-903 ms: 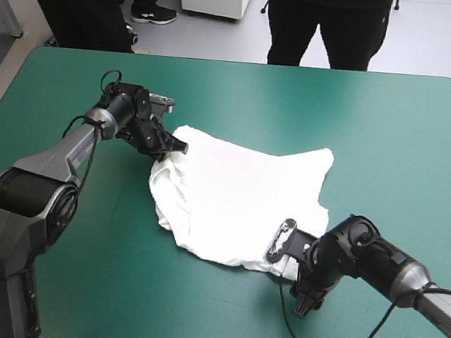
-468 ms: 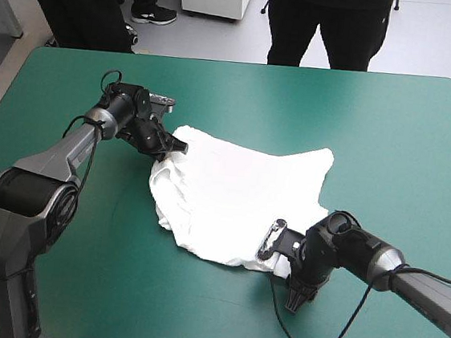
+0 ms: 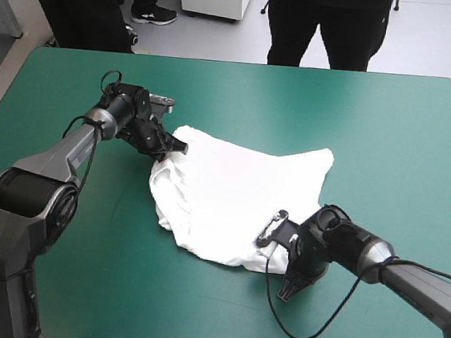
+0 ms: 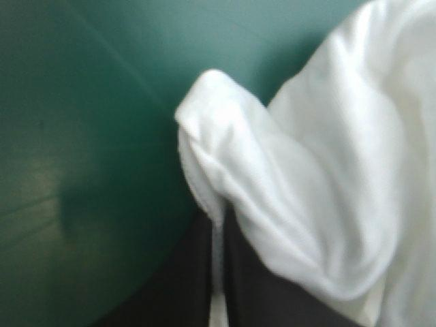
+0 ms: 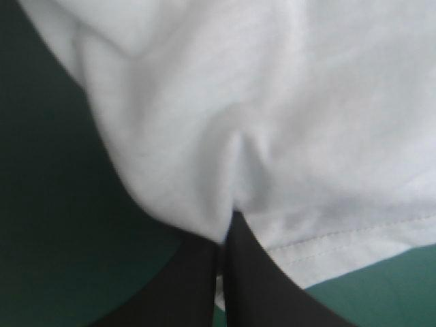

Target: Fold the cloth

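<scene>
A white short-sleeved T-shirt [image 3: 238, 203] lies spread but rumpled near the middle of a desk [image 3: 390, 138] with a teal-green cover; its left side is bunched into soft folds, and its right side lies flatter.

The left claw [image 3: 171, 149] reaches in from the desk's left side and meets the T-shirt at its far-left corner; in the left wrist view its two black fingers [image 4: 191, 286] stand all but closed, with a thin strip of white fabric pinched between them; a rounded fold of cloth rises just ahead of the tips, the bulk of the shirt lies to one side of the claw, and bare teal-green cover lies to the other.

The right claw [image 3: 283, 254] comes in from the desk's right side and sits at the T-shirt's near-right corner, low against the desk; in the right wrist view its fingers meet in a narrow point, gripping a puckered ridge of the fabric; the white cloth fills the view ahead of the claw; a stitched hem runs just beside the tips, and teal-green cover shows on both sides.

The two claws hold opposite corners of the shirt, well apart, with the cloth lying on the desk between them.
</scene>
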